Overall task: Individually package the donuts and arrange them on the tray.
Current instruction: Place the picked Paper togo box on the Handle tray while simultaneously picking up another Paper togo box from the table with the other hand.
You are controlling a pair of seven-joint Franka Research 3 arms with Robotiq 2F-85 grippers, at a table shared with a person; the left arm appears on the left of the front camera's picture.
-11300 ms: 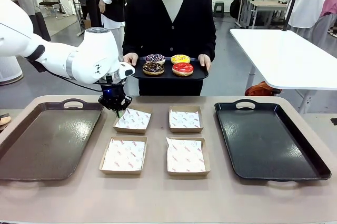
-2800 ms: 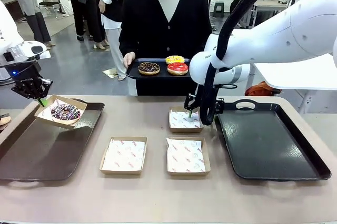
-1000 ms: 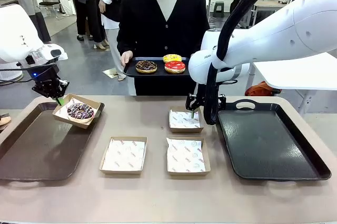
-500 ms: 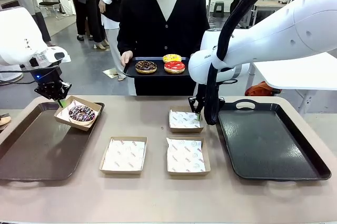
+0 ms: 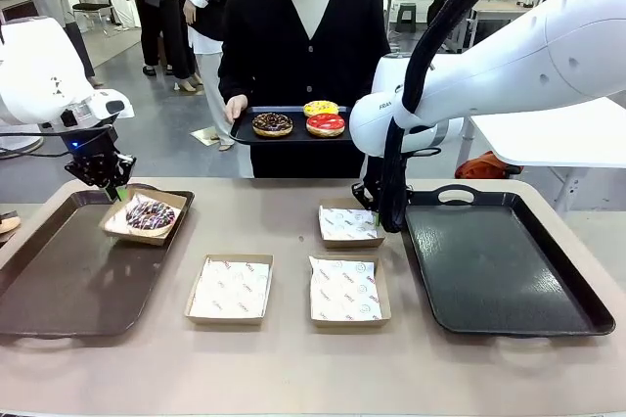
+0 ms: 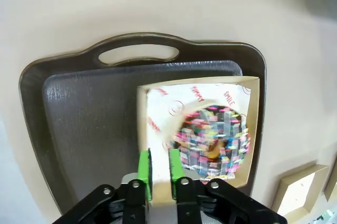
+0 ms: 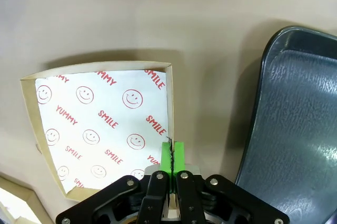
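Front view, left side: poised over the far right corner of the brown tray (image 5: 59, 280) with the left gripper (image 5: 114, 190), green pads a little apart at one side wall of the filled box (image 5: 115, 224), seemingly clamping nothing. Holds the sprinkled donut (image 5: 150, 214) and sits hard against the tray's rim, perhaps partly riding on it. Could tip or slide over the rim onto the table if caught by a pad on withdrawal. Calls for a straight lift clear of the wall.

Right side: pinched fully closed with the right gripper (image 7: 169, 153) on the thin corner wall of the empty box (image 7: 100, 124), apparently with the paper liner caught in too. Looks slightly tilted, just beside the black tray (image 5: 499, 270). Might drag the liner out, or let the box swing and slip on so narrow a hold. Could drop a donut if offered crooked under the person's serving tray (image 5: 293, 138), bearing the chocolate donut (image 5: 272, 124), yellow-iced donut (image 5: 320, 108) and red-glazed donut (image 5: 325, 124). Two spare boxes (image 5: 229, 288) near mid-table, well apart from both grippers.
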